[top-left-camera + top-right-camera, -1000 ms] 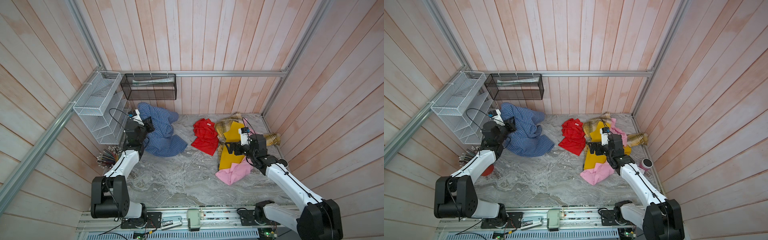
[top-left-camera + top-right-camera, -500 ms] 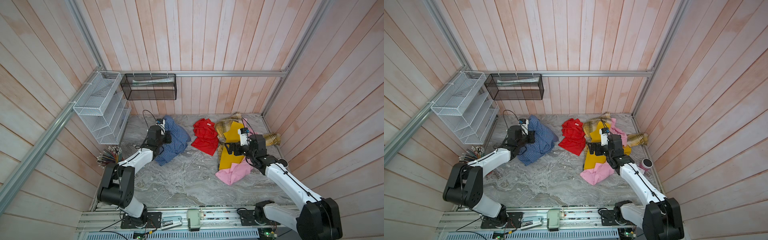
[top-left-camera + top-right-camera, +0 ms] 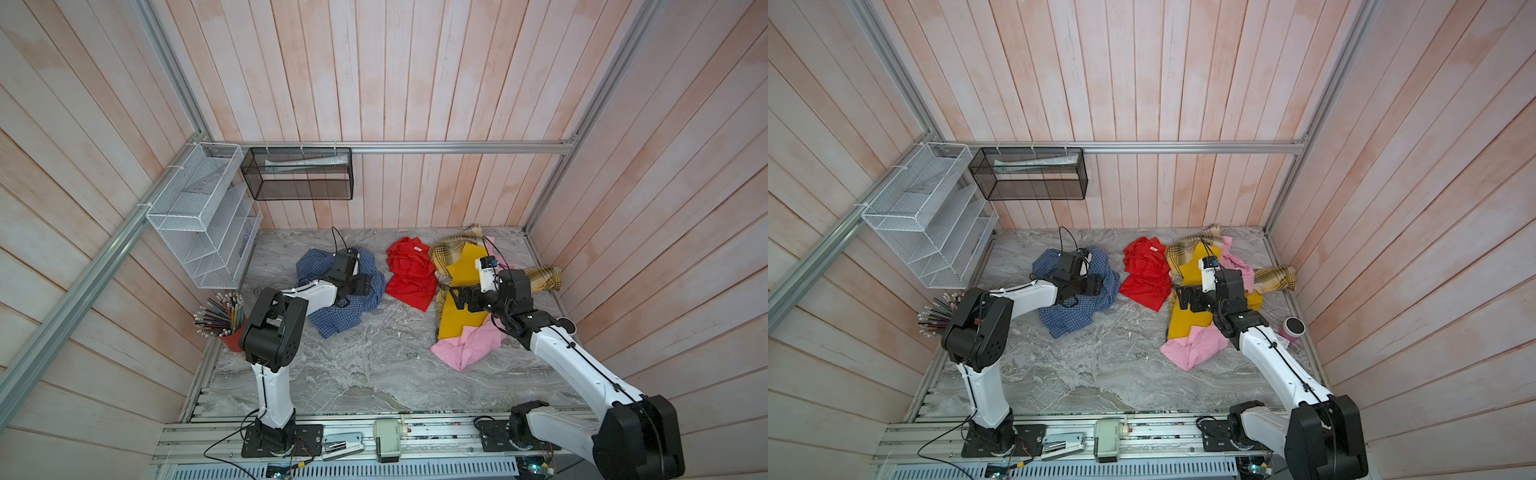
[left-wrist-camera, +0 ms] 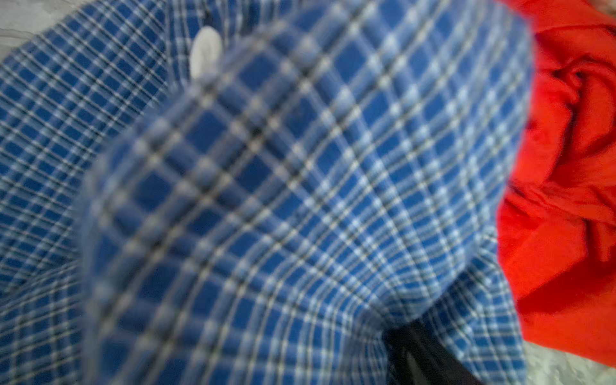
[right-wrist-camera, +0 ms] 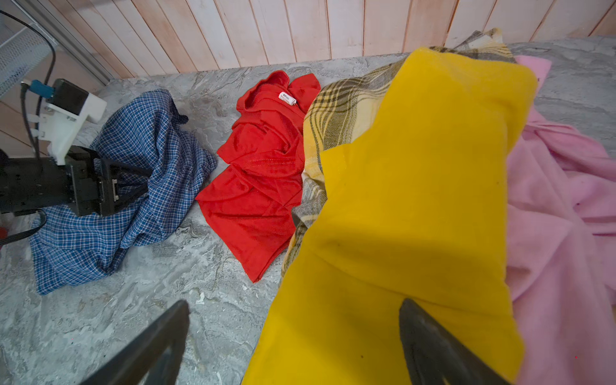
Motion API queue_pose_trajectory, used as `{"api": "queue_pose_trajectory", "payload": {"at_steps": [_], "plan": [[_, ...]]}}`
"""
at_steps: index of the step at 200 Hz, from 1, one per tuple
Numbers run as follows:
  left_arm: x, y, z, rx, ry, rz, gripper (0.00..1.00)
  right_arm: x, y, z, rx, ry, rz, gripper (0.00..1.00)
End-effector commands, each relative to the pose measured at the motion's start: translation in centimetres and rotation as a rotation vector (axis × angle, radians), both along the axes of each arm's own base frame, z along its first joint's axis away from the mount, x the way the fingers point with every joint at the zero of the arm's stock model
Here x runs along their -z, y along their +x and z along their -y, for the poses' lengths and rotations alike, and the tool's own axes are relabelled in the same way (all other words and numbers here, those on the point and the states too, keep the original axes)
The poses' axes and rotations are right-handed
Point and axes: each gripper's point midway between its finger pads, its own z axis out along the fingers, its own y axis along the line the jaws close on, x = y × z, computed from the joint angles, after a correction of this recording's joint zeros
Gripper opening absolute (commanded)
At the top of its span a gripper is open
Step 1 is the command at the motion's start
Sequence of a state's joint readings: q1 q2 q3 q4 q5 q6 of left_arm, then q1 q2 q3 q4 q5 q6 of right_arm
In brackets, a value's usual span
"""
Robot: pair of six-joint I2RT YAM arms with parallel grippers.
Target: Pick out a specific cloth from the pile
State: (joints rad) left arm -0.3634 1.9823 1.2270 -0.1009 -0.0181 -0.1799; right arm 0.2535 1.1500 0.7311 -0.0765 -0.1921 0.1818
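Note:
The cloth [image 3: 332,320] [image 3: 1067,320], blue with a fine check, lies crumpled left of centre on the marble floor, apart from the pile [image 3: 461,286] [image 3: 1192,316] of plaid, mustard and pink fabric at the right. My left gripper [image 3: 365,286] [image 3: 1096,285] [image 5: 146,181] holds the cloth, jaws closed, with a fold pinched between them. In the left wrist view the cloth [image 4: 300,166] fills the frame and only one dark finger [image 4: 420,353] shows. My right gripper [image 3: 455,298] [image 3: 1183,300] [image 5: 293,301] hangs open over the mustard cloth's [image 5: 416,200] edge, holding nothing.
A plain red cloth [image 3: 409,278] [image 5: 263,173] lies between the blue cloth and the pile. A red cup of pencils [image 3: 226,328] stands at the left wall under a white wire rack [image 3: 199,224]. A black mesh basket [image 3: 299,174] hangs on the back wall. A small dark-lidded cup [image 3: 1292,330] stands far right.
The left arm swung from beside the wire rack toward the centre, dragging the blue cloth with it, and its jaws are closed on the cloth. The right arm has not moved.

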Motion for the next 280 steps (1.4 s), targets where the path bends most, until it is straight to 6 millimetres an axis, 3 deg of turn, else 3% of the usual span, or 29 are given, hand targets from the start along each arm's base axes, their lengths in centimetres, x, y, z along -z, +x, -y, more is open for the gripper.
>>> {"api": "queue_pose_trajectory", "payload": {"at_steps": [1,21,42,55,66,123,155,169,184,208,229,246,280], "plan": [[5.9,-3.3,-3.6,-0.132,0.148,-0.237,0.78,0.1,0.3,0.3,0.009,-0.02,-0.006,0.98],[6.3,-3.5,-4.2,-0.168,0.094,-0.278,0.63,0.1,0.3,0.5,0.01,-0.029,-0.004,0.98],[5.8,-2.7,-5.6,-0.252,-0.051,-0.306,0.33,0.1,0.3,0.9,0.021,-0.041,-0.002,0.98],[5.4,-2.5,-6.1,-0.281,-0.119,-0.306,0.21,0.2,0.4,1.3,0.037,-0.048,0.0,0.98],[4.8,-2.3,-6.5,-0.31,-0.134,-0.279,0.19,0.2,0.4,1.6,0.047,-0.049,0.005,0.98],[1.1,-3.4,-14.7,-0.513,-0.017,-0.157,0.19,0.8,1.0,2.3,0.079,-0.053,0.016,0.98],[2.4,-3.3,-14.5,-0.492,-0.06,-0.2,0.18,0.7,1.5,2.1,0.079,-0.037,0.034,0.98],[2.8,-2.8,-13.9,-0.477,-0.092,-0.197,0.26,0.6,1.7,2.1,0.075,-0.041,0.051,0.98],[2.5,-2.4,-13.3,-0.456,-0.122,-0.192,0.4,0.3,1.8,2.3,0.083,-0.052,0.085,0.98],[0.9,-1.9,-12.1,-0.385,-0.128,-0.147,0.61,-0.3,2.0,2.9,0.103,-0.07,0.148,0.98],[-0.4,-1.9,-12.3,-0.393,-0.11,-0.125,0.78,-0.5,2.3,3.6,0.133,-0.083,0.195,0.98],[-1.5,-1.8,-12.8,-0.405,-0.094,-0.099,0.99,-0.2,2.6,4.1,0.149,-0.094,0.205,0.98],[-4.8,-1.8,-12.6,-0.383,-0.111,-0.039,1.0,-1.0,2.7,5.0,0.18,-0.098,0.243,0.98]]}}
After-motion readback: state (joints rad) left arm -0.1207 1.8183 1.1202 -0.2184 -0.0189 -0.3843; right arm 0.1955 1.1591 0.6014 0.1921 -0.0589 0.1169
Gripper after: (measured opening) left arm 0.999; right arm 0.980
